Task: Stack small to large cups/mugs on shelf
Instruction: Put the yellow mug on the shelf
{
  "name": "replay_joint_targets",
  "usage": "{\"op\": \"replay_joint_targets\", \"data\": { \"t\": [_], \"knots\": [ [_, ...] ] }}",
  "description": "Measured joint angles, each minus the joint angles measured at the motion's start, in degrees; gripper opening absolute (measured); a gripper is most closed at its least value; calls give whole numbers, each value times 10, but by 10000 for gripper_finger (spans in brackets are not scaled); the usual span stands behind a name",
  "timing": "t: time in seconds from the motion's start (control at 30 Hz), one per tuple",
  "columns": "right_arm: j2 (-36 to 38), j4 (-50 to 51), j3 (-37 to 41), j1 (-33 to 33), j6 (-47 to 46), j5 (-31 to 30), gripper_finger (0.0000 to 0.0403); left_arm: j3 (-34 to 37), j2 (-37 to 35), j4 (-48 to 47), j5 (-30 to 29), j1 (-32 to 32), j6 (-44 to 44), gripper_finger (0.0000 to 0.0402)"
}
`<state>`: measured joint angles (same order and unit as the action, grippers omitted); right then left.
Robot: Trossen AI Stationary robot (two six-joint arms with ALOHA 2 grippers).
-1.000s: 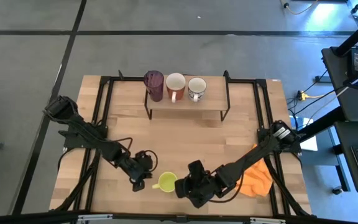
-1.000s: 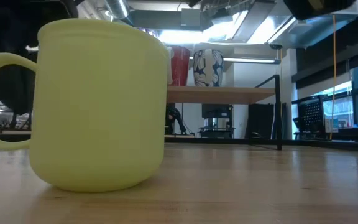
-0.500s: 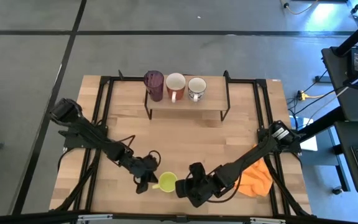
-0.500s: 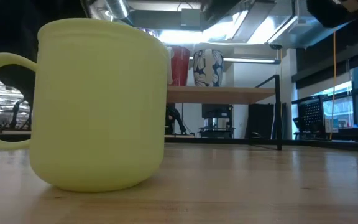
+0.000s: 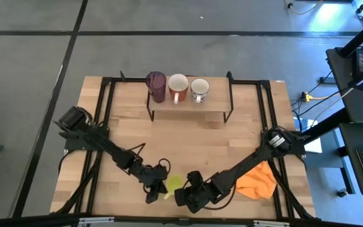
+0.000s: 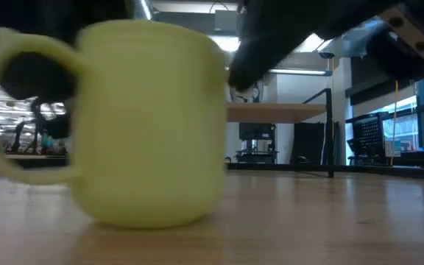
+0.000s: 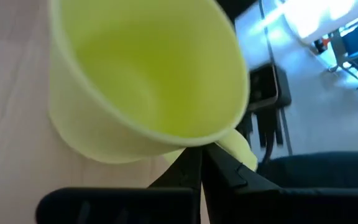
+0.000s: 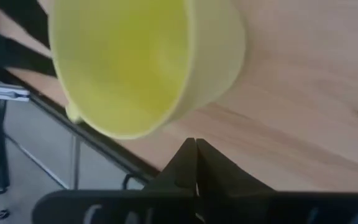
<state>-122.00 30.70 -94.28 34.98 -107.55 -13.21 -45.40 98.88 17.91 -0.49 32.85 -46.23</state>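
Observation:
The yellow-green mug (image 5: 174,183) (image 6: 153,125) stands near the table's near edge, its handle (image 6: 20,110) toward the left. My left gripper (image 5: 158,186) (image 7: 201,163) is shut at the mug's handle side. My right gripper (image 5: 183,192) (image 8: 194,146) is shut just off the mug's right wall; whether it touches the wall I cannot tell. On the shelf (image 5: 188,108) at the far side stand a dark purple tumbler (image 5: 156,84), a reddish-brown mug (image 5: 178,84) and a small patterned mug (image 5: 200,87). My left gripper's shut fingertips (image 7: 191,167) lie against the mug where the handle joins the wall (image 7: 229,138), just under the rim. They come slanting down from the table's left. The mug stands with its base on the table.
An orange cloth (image 5: 257,181) lies at the near right under the right arm. Black frame rails (image 5: 106,132) run along both sides of the table. Bare wood (image 5: 188,142) lies between the shelf and the mug.
My left gripper has shut and gone toward the table's right, up against the mug's handle side. The mug has slid a little toward the right edge. My right gripper has come down beside the mug's right wall.

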Motion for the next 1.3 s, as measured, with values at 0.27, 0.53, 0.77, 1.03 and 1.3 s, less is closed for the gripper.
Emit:
{"op": "replay_joint_targets", "data": {
  "t": [0.27, 0.53, 0.77, 1.03, 1.3],
  "knots": [
    [-3, 24, 0, -1, 15, -2, 5, -49, 59, 23, 17, -26, 3, 2],
    [7, 90, 0, -3, 16, -24, 22, -54, 61, 29, 22, -22, 8, 12],
    [33, 140, -2, -3, 16, -35, 74, -54, 60, 22, 31, -22, 14, 29],
    [80, 207, -2, -2, 15, -38, 113, -54, 60, 11, 30, -25, 19, 34],
    [85, 189, -2, -9, 17, -33, 119, -54, 60, 1, 26, -41, 30, 32]
  ]
}}
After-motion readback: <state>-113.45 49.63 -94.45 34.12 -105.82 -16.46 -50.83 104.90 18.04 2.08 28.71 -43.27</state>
